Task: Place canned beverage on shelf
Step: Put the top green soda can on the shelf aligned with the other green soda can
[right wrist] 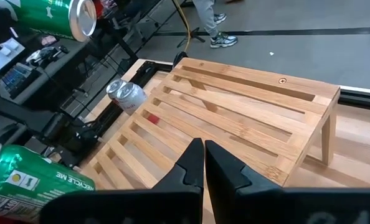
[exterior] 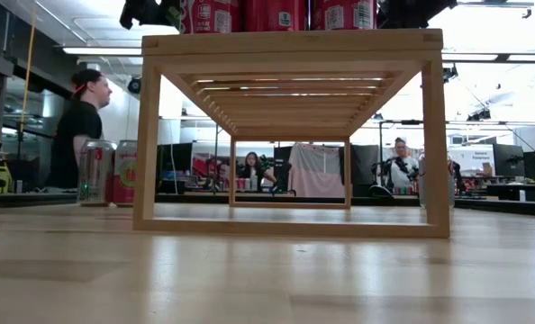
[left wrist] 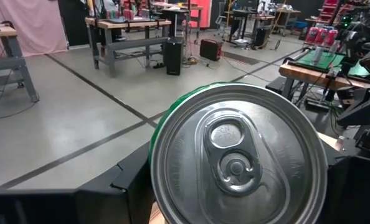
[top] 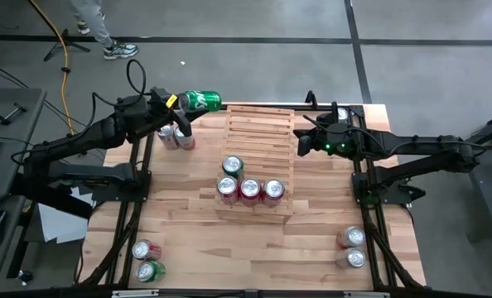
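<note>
Left gripper (top: 178,103) is clamped on a green can (top: 201,101), held on its side and lifted off the table near the far-left corner, just beside the shelf's (top: 258,132) far-left corner. In the left wrist view the can's lid (left wrist: 238,158) fills the lower middle of the frame, so the arm's sight of where it's going is partly blocked.

Risks from here:
- Can is horizontal. The four already on the shelf stand upright, so it probably needs rotating before release. Let go on its side on level slats and it could roll into the front row.
- Two spare cans (top: 174,137) stand at the table's left edge, right under the left arm. A low swing or wrist turn could knock them.
- Grip looks to be across the body, lid toward the wrist camera. A smooth wall may slip during the rotate.
- Shelf front row: three red cans (top: 250,189), plus one green-topped can (top: 232,165) just behind them. A drop too near that cluster tips them.
- Right gripper (top: 300,141), fingers shut with nothing in them, hovers over the shelf's right edge. Both arms over the shelf at once is a collision risk.

Other spares, two at the near-left corner (top: 147,259) and two at the near-right corner (top: 351,247), are well clear.
</note>
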Available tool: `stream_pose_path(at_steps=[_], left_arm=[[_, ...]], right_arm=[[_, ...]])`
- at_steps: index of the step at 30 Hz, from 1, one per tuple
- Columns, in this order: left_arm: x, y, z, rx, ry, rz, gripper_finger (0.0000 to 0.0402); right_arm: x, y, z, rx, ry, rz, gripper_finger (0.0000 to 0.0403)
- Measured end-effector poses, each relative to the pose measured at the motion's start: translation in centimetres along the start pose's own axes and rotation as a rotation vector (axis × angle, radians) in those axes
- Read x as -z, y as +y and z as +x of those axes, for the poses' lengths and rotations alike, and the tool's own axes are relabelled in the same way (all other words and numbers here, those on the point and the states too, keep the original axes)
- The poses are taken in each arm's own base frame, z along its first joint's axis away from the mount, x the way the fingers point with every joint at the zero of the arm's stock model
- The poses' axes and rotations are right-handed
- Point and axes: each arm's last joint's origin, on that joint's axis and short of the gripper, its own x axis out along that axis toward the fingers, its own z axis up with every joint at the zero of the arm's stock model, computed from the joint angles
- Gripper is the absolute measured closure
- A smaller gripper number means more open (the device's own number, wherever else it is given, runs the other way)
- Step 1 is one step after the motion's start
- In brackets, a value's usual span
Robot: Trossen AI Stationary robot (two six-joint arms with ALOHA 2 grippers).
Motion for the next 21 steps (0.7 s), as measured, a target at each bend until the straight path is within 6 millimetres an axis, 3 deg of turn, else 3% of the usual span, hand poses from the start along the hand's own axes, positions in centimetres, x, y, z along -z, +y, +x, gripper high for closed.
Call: stream_pose_path(at_steps=[10, 21], left_arm=[[0.4, -0.7, 1.0, 0.100, 0.023, 0.082, 0.0195], [0.7, -3.9, 6.5, 0.255, -0.022, 0.053, 0.0195]], right_arm=[[-0.2, -0.2, 0.0, 0.065, -0.061, -0.053, 0.0402], [-0.5, -0.2, 0.4, -0.135, 0.063, -0.417, 0.0386]])
